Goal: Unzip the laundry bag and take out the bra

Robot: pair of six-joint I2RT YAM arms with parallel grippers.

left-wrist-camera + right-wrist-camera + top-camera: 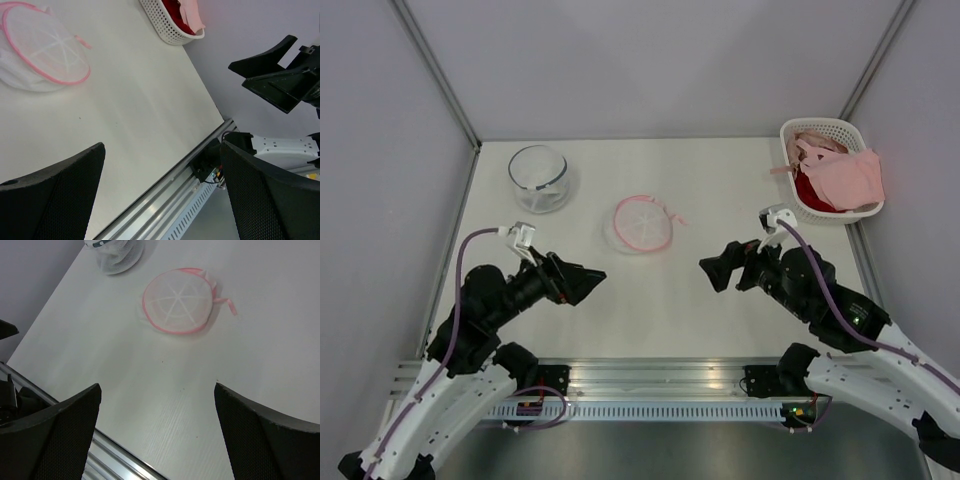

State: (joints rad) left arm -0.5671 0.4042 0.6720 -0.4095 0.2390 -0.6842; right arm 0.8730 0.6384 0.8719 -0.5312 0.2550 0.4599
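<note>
The laundry bag (642,222) is a round white mesh pod with a pink rim. It lies on the table middle, its lid down, with a pink tab (227,304) sticking out on its right. It also shows in the left wrist view (40,50) and the right wrist view (176,301). I cannot tell what it holds. A soft pale pink garment with a thin strap, which looks like the bra (850,178), lies draped over the basket at the back right. My left gripper (590,283) (162,145) and right gripper (708,275) (157,386) hover open and empty, near of the pod.
A white lattice basket (825,128) (165,30) at the back right also holds a red garment (810,190). A white mesh bag with a dark rim stands at the back left. Grey walls close in three sides of the table.
</note>
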